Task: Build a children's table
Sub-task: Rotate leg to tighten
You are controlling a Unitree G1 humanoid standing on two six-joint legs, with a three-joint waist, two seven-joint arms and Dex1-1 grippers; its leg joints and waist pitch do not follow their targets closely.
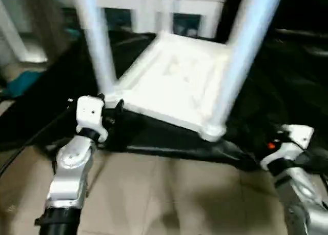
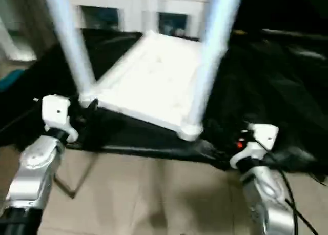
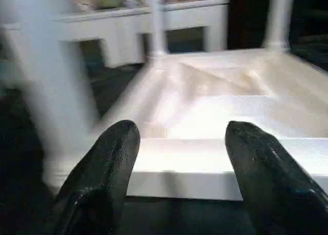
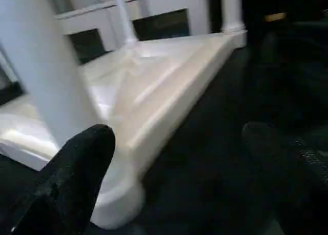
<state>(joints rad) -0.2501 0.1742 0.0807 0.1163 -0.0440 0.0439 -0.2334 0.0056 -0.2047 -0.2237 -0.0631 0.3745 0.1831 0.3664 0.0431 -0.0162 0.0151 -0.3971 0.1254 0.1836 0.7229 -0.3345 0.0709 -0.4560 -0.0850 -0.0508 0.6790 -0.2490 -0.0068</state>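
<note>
On the black cloth [image 1: 169, 142], the children's table [image 1: 174, 83] lies upside down with legs [image 1: 100, 50] standing up from its corner sockets. The left wrist view shows the left gripper [image 3: 179, 168] with jaws open before the tabletop's edge; the right wrist view shows the right gripper [image 4: 179, 178], jaws wide apart, empty, beside a corner socket [image 4: 120, 199]. Behind stands a white cabinet [image 1: 148, 9].
</note>
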